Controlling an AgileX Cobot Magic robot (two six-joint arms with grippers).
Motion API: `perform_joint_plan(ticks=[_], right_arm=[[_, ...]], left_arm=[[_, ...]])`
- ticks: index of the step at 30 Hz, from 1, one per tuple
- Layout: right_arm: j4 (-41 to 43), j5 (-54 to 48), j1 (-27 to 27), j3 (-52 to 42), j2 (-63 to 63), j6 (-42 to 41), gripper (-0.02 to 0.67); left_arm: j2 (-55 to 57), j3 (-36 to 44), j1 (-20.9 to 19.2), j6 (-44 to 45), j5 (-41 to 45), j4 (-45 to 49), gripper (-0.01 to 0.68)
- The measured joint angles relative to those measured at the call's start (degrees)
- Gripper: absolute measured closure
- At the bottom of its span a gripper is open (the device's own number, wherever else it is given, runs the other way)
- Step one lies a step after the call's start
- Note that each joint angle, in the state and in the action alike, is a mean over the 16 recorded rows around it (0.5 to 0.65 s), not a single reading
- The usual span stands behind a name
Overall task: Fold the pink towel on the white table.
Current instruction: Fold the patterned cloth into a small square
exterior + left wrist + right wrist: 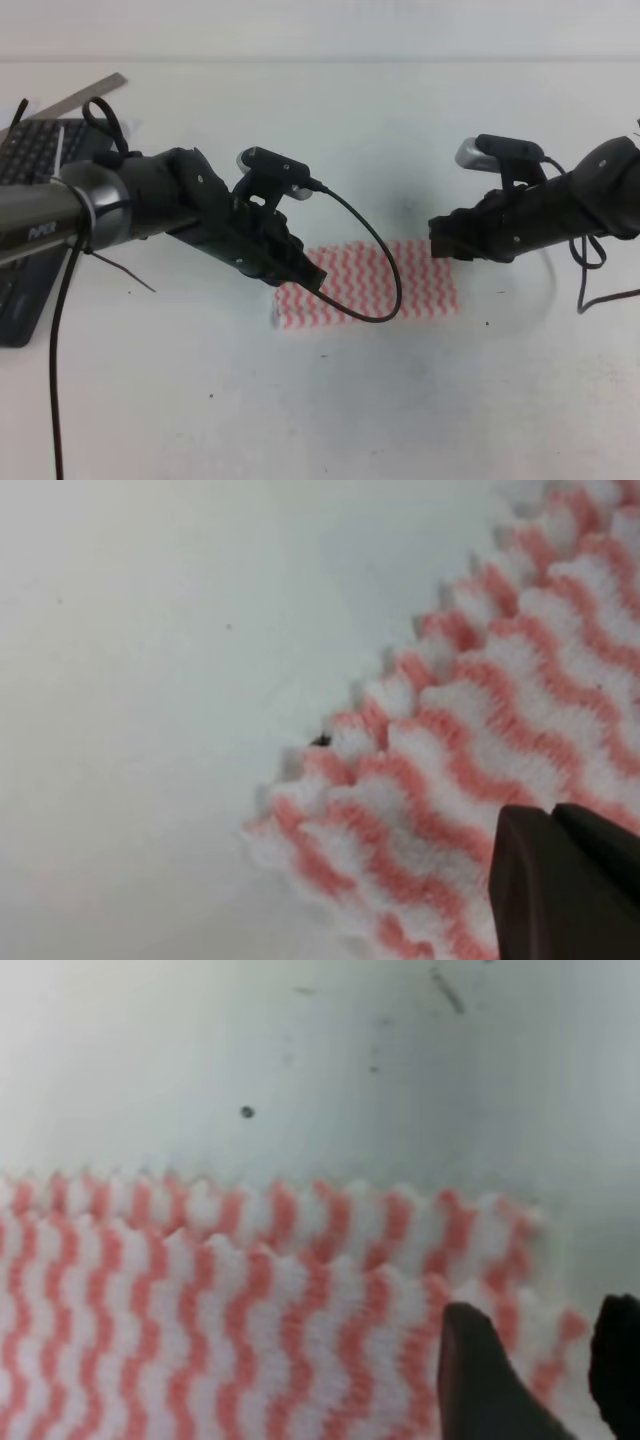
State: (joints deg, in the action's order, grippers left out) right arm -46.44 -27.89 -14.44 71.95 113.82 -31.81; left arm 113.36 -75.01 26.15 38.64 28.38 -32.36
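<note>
The pink towel lies flat on the white table as a wide strip with wavy pink and white stripes. In the right wrist view the pink towel shows two layers, one scalloped edge lying just behind the other. My left gripper hovers over the towel's left end. Its dark fingertips are pressed together above the striped cloth, near a corner, with nothing seen between them. My right gripper is at the towel's far right corner. Its fingers stand apart with cloth showing in the gap.
A dark grey keyboard and a metal ruler lie at the far left. A black cable from the left wrist camera loops over the towel. Another cable hangs beside the right arm.
</note>
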Motion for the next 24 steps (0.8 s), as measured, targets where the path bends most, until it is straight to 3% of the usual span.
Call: perform_joint_plan(ticks=[13, 24], right_arm=[[0.3, -3.5, 0.0, 3.4, 2.1, 0.0, 0.427], [1.7, -3.7, 0.0, 3.5, 2.2, 0.0, 0.585]], left_arm=[[0.1, 0.0, 0.0, 0.1, 0.1, 0.1, 0.675], [0.2, 0.0, 0.0, 0.3, 0.1, 0.1, 0.675]])
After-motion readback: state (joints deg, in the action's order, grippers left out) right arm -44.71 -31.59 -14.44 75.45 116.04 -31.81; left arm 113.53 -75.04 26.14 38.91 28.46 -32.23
